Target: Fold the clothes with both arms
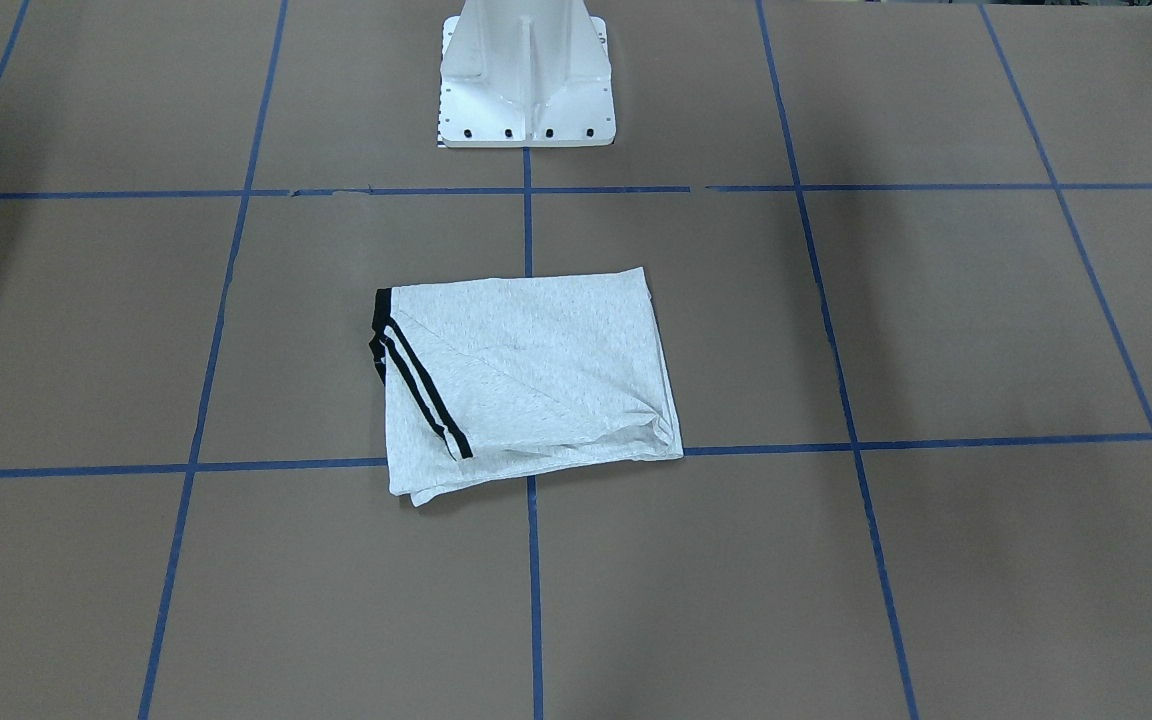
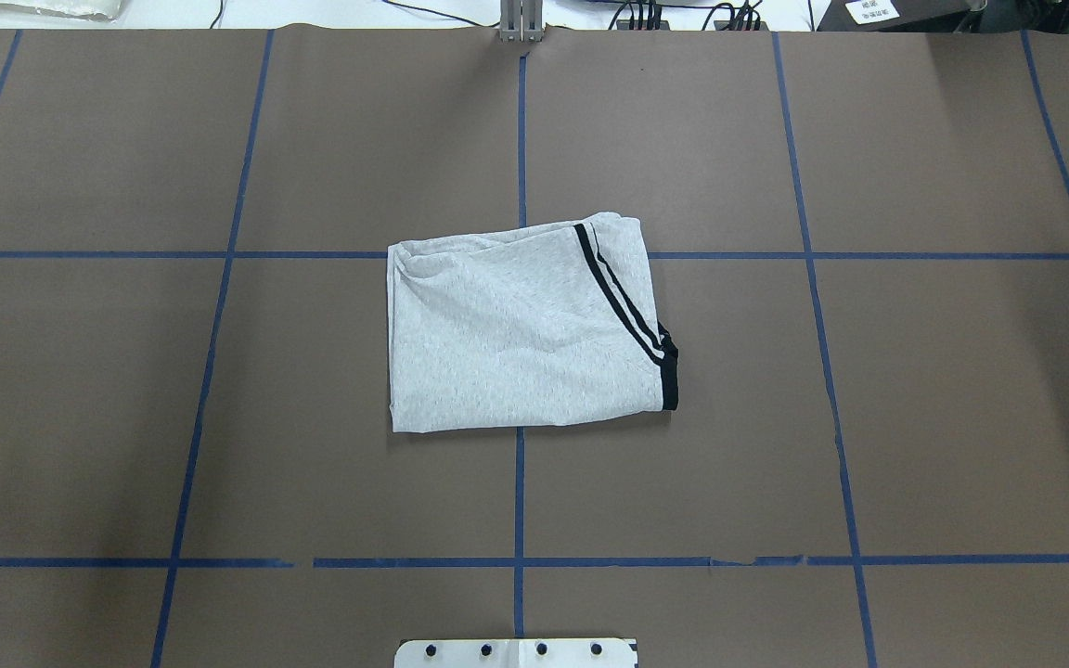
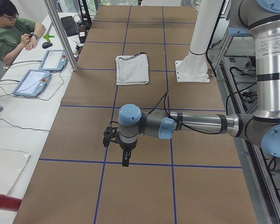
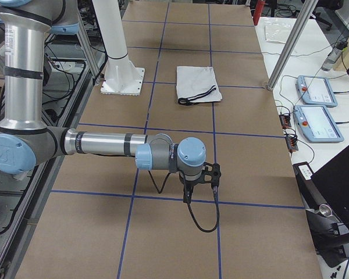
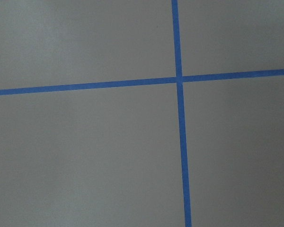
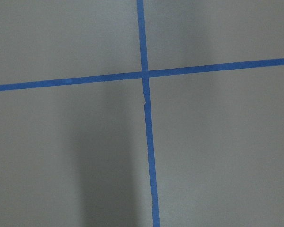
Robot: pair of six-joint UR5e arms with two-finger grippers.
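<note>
The grey T-shirt [image 2: 516, 325] lies folded into a rough rectangle at the table's middle, its black double stripes and black collar trim on one side; the cartoon print is hidden. It also shows in the front view [image 1: 536, 370] and both side views [image 3: 132, 70] [image 4: 198, 84]. My left gripper [image 3: 125, 157] hangs well above bare table far from the shirt. My right gripper [image 4: 188, 195] does the same at the other end. I cannot tell whether either is open or shut. Both wrist views show only brown table with blue tape.
The white pedestal base [image 1: 526, 90] stands behind the shirt. Blue tape lines [image 2: 519, 501] grid the brown table. An operator [image 3: 9, 28] sits beside tablets [image 3: 32, 81] on a side desk. More tablets [image 4: 317, 90] and a laptop [image 4: 337, 186] lie beyond the table's edge.
</note>
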